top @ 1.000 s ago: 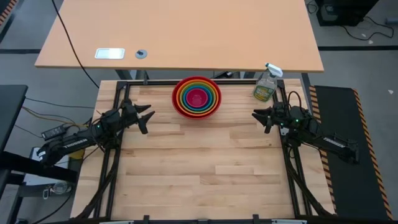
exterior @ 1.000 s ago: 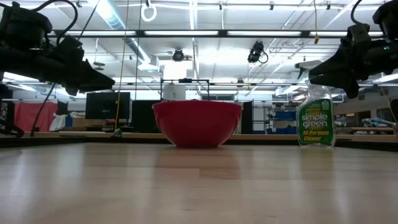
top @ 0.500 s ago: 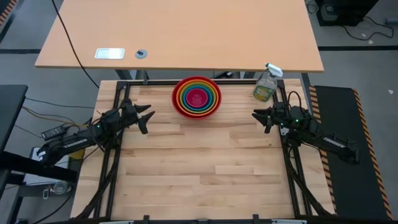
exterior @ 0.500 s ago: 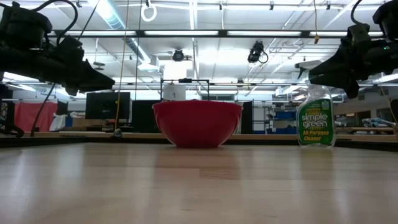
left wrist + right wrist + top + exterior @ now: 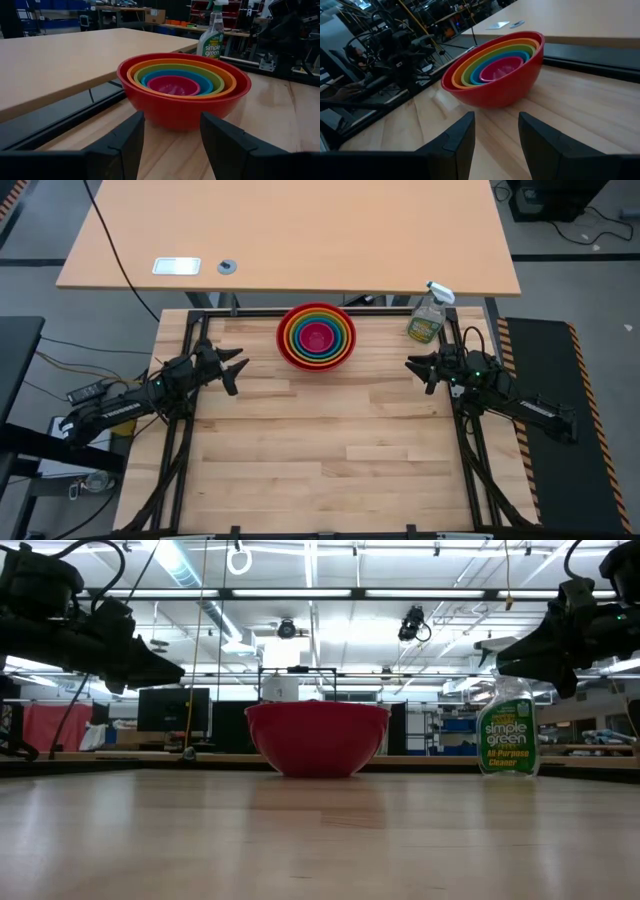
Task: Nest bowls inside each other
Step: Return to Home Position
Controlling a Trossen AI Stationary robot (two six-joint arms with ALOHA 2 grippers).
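The bowls (image 5: 316, 335) sit nested in one stack at the table's far middle: red outermost, then orange, lime green, blue, and magenta pink (image 5: 174, 85) in the centre. The red bowl (image 5: 316, 738) rests by its base on the wood. My left gripper (image 5: 236, 368) hovers open at the table's left, a little short of the stack, above the surface. My right gripper (image 5: 416, 367) hovers open at the table's right, also clear of the stack. In both wrist views the fingers stand apart with nothing between them.
A clear spray bottle (image 5: 428, 315) with a white trigger stands at the far right corner, just beyond my right gripper. A light desk (image 5: 290, 230) lies past the table's far edge. Bare wood (image 5: 330, 450) spans the near half.
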